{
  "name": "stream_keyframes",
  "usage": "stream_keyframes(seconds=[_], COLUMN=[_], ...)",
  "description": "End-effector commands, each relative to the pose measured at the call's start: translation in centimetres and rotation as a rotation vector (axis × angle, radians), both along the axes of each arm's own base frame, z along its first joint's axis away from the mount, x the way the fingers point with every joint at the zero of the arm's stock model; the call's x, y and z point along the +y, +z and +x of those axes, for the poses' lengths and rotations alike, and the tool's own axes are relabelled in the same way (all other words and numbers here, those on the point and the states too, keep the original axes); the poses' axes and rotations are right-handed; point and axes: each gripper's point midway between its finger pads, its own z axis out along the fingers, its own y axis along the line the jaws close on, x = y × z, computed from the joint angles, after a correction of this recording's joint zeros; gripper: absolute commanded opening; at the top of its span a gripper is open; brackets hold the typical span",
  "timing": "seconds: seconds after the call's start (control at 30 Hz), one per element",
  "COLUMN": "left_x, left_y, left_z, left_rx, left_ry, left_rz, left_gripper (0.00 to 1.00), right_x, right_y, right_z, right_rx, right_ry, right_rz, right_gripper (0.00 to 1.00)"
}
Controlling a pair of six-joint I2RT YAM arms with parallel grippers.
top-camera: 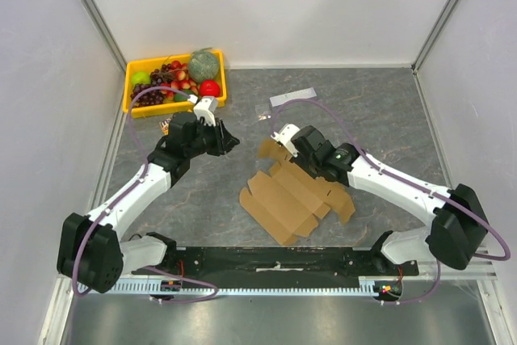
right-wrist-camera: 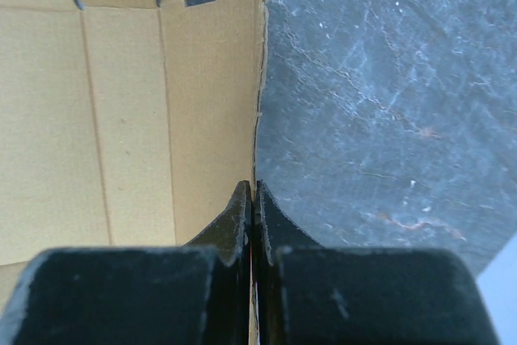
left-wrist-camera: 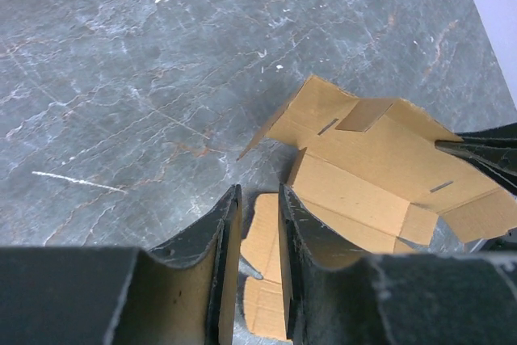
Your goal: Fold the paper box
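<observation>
1. Work surface. The dark grey marbled table top point(top-camera: 380, 111) carries everything. In the right wrist view, bare stone shows to the right of the right fingers.

2. Workpiece. The flat die-cut brown cardboard paper box point(top-camera: 291, 195) lies unfolded on the table, ahead of and below both sets of fingers. Its creased panels, slots and tabs face up. The end flap nearest the right fingers appears lifted off the surface. Judgement: no wall is locked yet, so the fold is at an early step.

3. Right gripper point(right-wrist-camera: 254, 187). The fingers are pressed together on a free edge of the paper box, which runs straight into the seam between them. The panel they hold spreads to the left of the fingers. Judgement: the grip is taken at the edge so that the panel can be swung up about its crease.

4. Left gripper point(left-wrist-camera: 258, 191). The fingers stand slightly apart with nothing between them. A cardboard tab shows through the gap, lower down and untouched. Judgement: this arm hovers over the opposite side, placed to steady the base or take the next flap.

5. Other items. The yellow plastic tray point(top-camera: 128, 94) of fruit sits well behind the left fingers. The small grey-white flat strip point(top-camera: 295, 98) lies beyond the right fingers. Neither takes part in the fold
</observation>
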Motion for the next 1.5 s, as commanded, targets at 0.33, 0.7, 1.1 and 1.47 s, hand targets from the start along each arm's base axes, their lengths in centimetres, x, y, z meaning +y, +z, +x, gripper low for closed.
stream_keyframes(seconds=[0.33,0.7,1.1,1.47], left_x=[-1.1,-2.4,-4.3,-8.2], left_y=[-1.3,-2.1,-3.0,-4.0], left_z=[1.9,4.5,8.0,3.4], left_rx=[0.050,0.056,0.079,0.070], left_ry=[-0.010,-0.016,-0.045,-0.284], left_rz=[-0.047,-0.062,-0.070,-0.175], left_gripper=[0.28,0.27,0.27,0.58], right_x=[-0.8,-0.5,0.9,1.3], right_y=[3.0,3.9,5.1,4.8], right_z=[0.4,-1.3,-2.8,-3.0], right_rx=[-0.169,-0.217,-0.271,-0.272], right_ry=[0.107,0.153,0.263,0.268], right_rz=[-0.194,-0.136,-0.084,-0.066], right_gripper=[0.00,0.00,0.00,0.00])
